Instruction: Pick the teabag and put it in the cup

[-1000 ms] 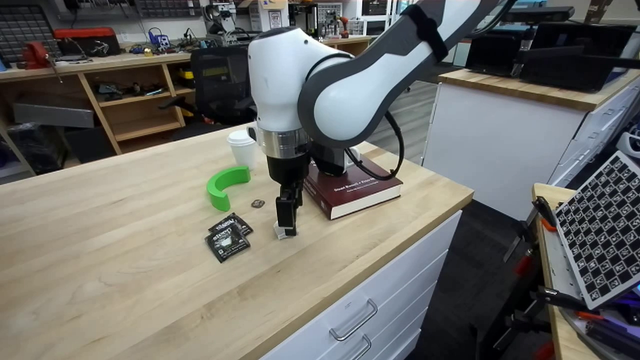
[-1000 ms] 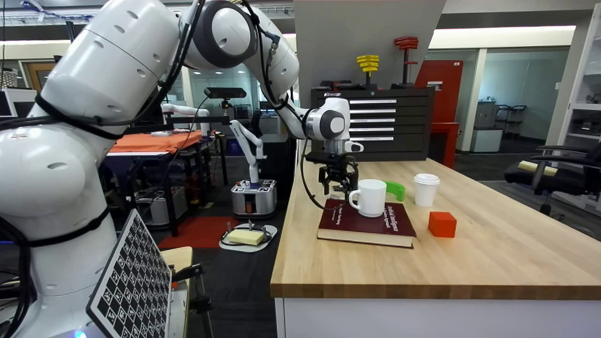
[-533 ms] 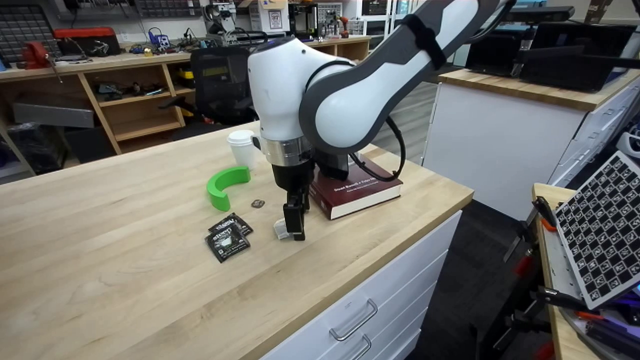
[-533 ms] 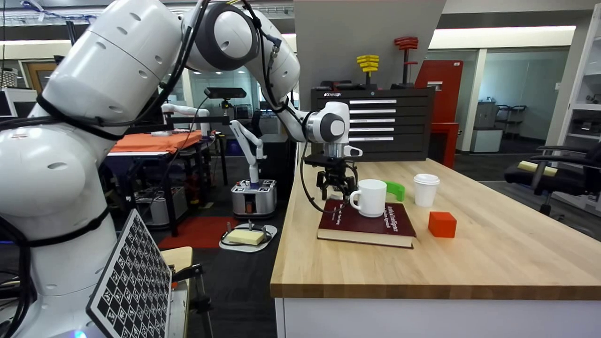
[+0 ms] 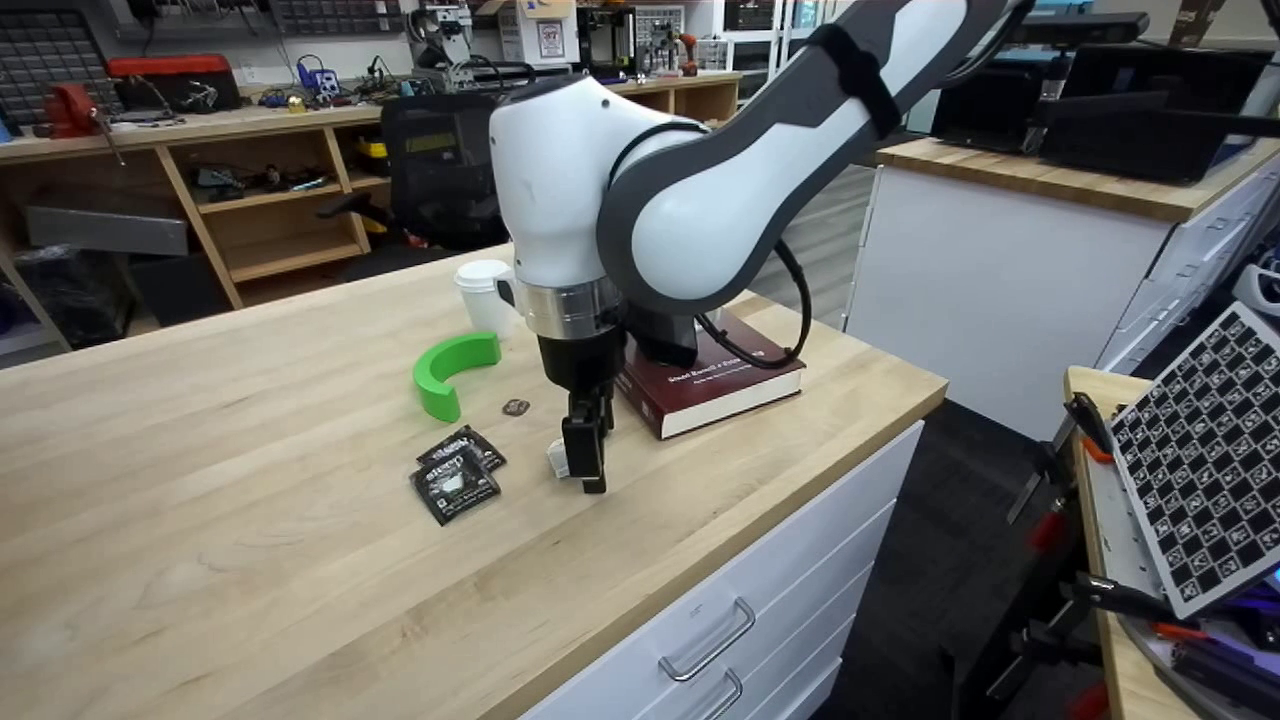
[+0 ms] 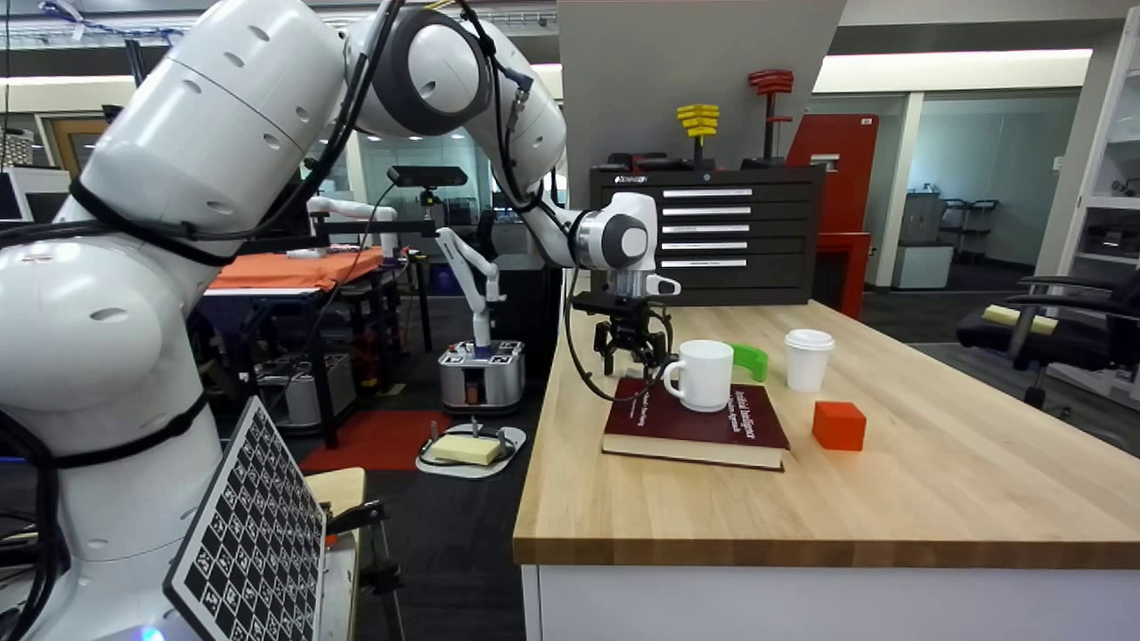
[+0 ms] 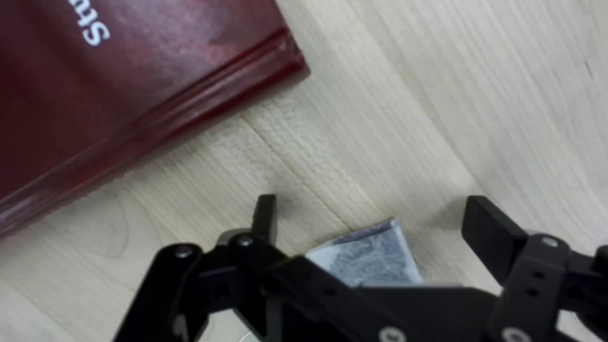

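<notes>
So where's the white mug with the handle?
In an exterior view, the white mug sits on the dark red book, left of the lidded white cup.

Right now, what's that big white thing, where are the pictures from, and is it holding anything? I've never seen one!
That's a robot arm. The black gripper at its end works like a hand. Two pictures come from cameras standing outside the robot; the close-up comes from the arm's own wrist camera.

On the table are two black packets, a green half-ring, a tiny dark thing I can't make out, a red book with a mug on top, a lidded cup, an orange block and a teabag.

It's holding nothing: its fingers are apart, and the close-up shows the teabag between them. Its job is putting that in the mug.
</notes>
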Available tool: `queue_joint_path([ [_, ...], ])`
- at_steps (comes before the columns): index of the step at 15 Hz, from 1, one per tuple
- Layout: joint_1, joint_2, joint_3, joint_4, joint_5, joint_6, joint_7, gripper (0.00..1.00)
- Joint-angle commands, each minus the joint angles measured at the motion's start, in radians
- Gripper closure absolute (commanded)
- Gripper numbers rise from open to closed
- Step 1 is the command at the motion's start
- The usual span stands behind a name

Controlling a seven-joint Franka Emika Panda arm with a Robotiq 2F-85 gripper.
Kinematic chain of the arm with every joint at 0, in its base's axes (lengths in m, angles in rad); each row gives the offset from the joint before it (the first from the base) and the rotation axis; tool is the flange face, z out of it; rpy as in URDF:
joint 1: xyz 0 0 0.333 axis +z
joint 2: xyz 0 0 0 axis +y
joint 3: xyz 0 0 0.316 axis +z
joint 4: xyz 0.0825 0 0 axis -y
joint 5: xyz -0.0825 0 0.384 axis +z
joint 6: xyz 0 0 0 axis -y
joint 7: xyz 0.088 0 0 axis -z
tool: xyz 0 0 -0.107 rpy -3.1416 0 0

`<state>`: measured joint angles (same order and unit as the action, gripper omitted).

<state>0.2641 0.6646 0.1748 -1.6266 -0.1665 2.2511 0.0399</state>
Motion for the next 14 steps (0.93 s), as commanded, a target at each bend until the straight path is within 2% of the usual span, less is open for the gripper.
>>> queue_joint_path([
  [1, 0.01, -0.011, -0.003, -0.006, 0.017, 0.019, -0.023, 0.0],
  [8, 0.043, 0.002, -0.001, 0.005, 0.003, 0.016, -0.014, 0.01],
  [10, 0.048, 0.003, 0.001, 0.003, 0.004, 0.018, -0.014, 0.25],
  [11, 0.051, 0.002, 0.001, 0.003, 0.004, 0.018, -0.016, 0.28],
  [14, 0.048, -0.001, 0.0, -0.001, 0.005, 0.024, -0.014, 0.48],
])
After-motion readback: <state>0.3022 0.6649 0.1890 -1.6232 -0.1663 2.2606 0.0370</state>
